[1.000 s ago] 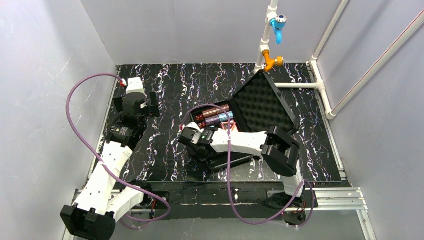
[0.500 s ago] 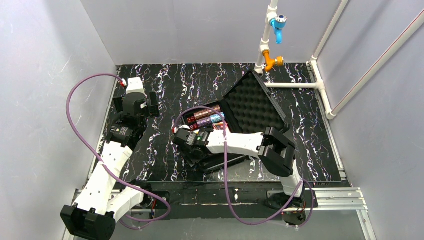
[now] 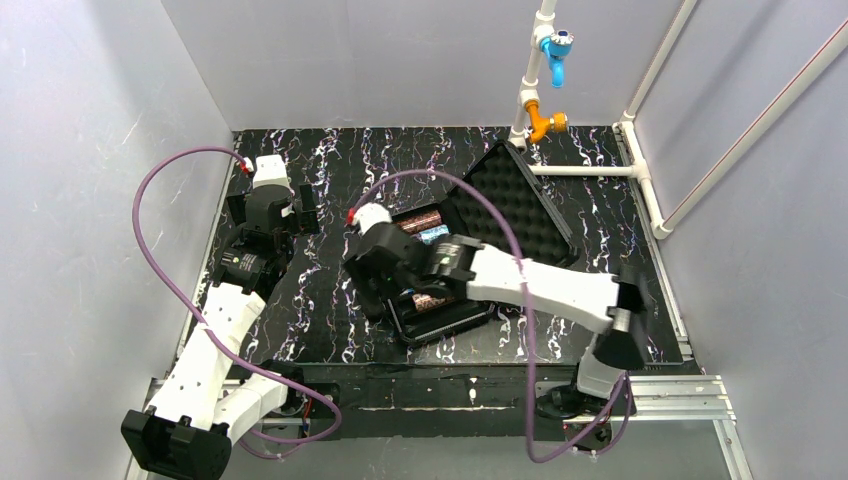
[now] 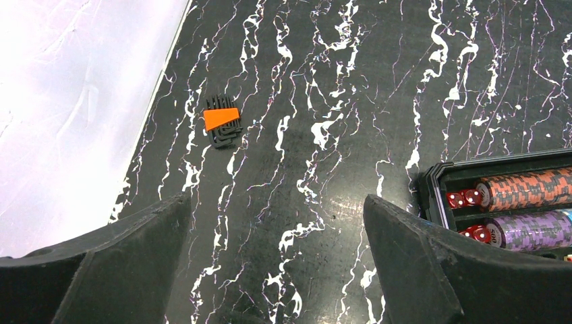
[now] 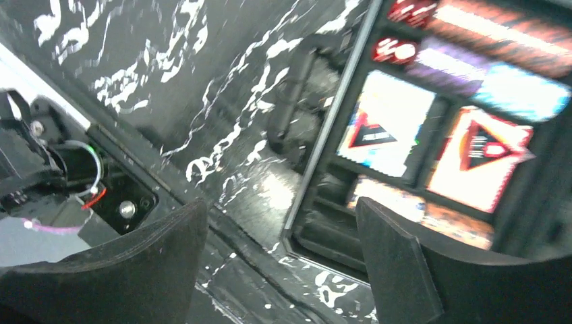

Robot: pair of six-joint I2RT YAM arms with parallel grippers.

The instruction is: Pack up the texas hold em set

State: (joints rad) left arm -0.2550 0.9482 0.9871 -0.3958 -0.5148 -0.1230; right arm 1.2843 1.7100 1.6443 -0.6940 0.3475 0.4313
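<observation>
The black case (image 3: 440,322) of the texas hold em set lies open mid-table, its foam-lined lid (image 3: 510,205) raised on its right side. Inside are an orange-black chip roll (image 4: 533,189), a purple one (image 4: 529,229), red dice (image 4: 465,199) and two card decks (image 5: 388,125) (image 5: 479,158). My right gripper (image 3: 390,275) (image 5: 280,206) hovers open above the case's front left corner, holding nothing; the right wrist view is blurred. Left of the case, my left gripper (image 3: 300,213) (image 4: 276,202) hangs wide open over bare table.
A small black holder with an orange tag (image 4: 222,123) lies on the marbled table near the left wall (image 4: 67,101). White pipes with blue and orange fittings (image 3: 545,85) stand at the back right. The case handle (image 5: 297,101) faces left.
My right gripper has opened from nearly shut and risen over the case, its elbow swinging out right. The case slid slightly left. The left arm has not moved.
</observation>
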